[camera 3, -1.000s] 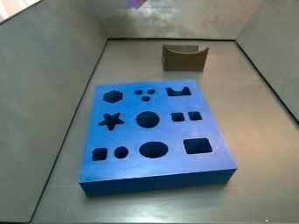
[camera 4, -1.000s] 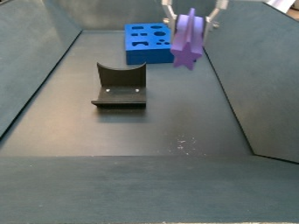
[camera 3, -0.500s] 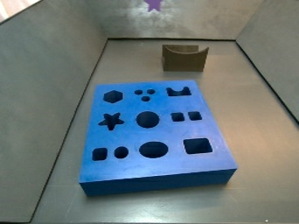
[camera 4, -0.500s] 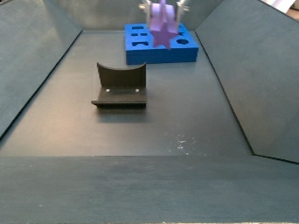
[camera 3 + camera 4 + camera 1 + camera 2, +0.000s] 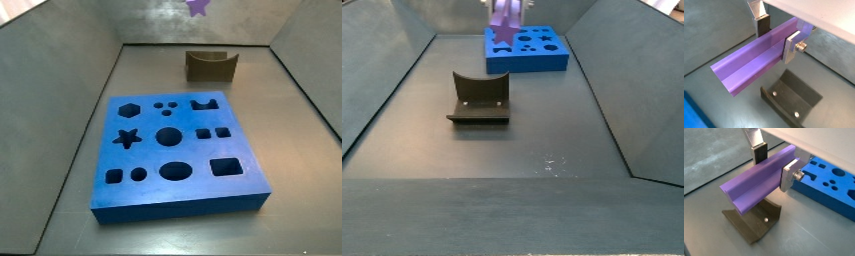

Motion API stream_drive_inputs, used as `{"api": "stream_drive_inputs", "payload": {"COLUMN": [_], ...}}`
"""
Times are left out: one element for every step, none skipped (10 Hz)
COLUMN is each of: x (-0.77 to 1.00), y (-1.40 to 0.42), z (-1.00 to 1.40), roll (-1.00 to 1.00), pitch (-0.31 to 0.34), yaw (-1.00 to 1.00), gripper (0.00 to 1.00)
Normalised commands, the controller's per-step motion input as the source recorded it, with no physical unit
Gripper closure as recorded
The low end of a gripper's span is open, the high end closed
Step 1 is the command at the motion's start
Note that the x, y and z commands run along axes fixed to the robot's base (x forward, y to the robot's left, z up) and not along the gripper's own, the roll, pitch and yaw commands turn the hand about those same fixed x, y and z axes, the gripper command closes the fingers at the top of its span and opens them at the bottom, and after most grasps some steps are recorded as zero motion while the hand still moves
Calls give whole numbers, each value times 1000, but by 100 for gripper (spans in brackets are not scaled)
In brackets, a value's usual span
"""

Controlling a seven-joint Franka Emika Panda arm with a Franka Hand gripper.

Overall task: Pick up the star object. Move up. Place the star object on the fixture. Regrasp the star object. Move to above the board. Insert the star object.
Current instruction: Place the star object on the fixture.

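My gripper (image 5: pixel 776 40) is shut on the star object (image 5: pixel 751 65), a long purple prism held level across the jaws; both wrist views show it (image 5: pixel 754 185). It hangs high above the floor, over the olive-brown fixture (image 5: pixel 794 102), which also shows beneath it in a wrist view (image 5: pixel 751 225). In both side views the star object (image 5: pixel 198 7) (image 5: pixel 505 22) is at the upper edge, and most of the gripper is out of frame. The fixture (image 5: pixel 211 65) (image 5: pixel 478 98) stands apart from the blue board (image 5: pixel 181 150) (image 5: pixel 529 50).
Grey walls enclose the floor on all sides (image 5: pixel 382 90). The board (image 5: pixel 827 183) lies close beside the fixture in a wrist view. A corner of the board (image 5: pixel 691 112) shows in a wrist view. Small white specks mark the floor (image 5: pixel 549 165).
The gripper has carried the star object sideways at height, a little toward the board's side and toward the spot above the fixture. The prism has also turned in the side views.
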Motion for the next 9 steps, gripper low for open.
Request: {"api": "stream_drive_inputs", "payload": {"x": [1000, 1000, 1000, 1000, 471, 340, 292, 168, 72], "y": [-181, -140, -122, -93, 216, 238, 210, 102, 75], "z": [28, 24, 23, 16, -198, -183, -135, -53, -22], "roll": [35, 43, 46, 52, -1000, -1000, -1000, -1000, -1000], "pitch": [152, 159, 155, 153, -12, -11, -10, 8, 31], "yaw": [36, 38, 39, 38, -33, -43, -51, -53, -55], "gripper": [100, 100, 100, 100, 100, 100, 100, 100, 100]}}
